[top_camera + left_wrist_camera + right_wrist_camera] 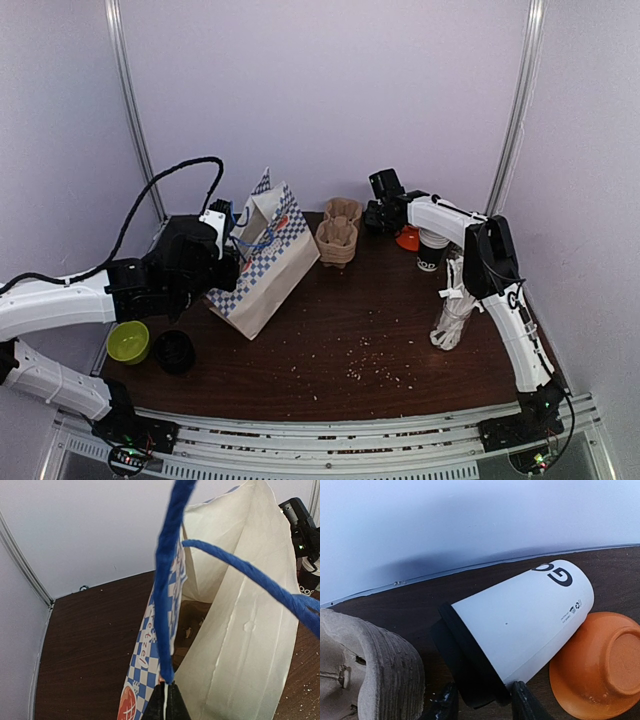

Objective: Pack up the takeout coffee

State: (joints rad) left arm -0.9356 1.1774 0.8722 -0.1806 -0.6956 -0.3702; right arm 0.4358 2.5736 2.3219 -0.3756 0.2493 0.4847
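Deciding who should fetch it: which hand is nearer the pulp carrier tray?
Right. The right hand hangs just beside the carrier tray; the left hand holds the blue handle of the bag standing between.

A dark wooden table bears a leaning checked paper bag. Right of the bag: the pulp carrier tray, 1 upturned orange bowl, a tipped cup seemingly resting there, and a glass of straws. Left of it sits 1 green bowl.
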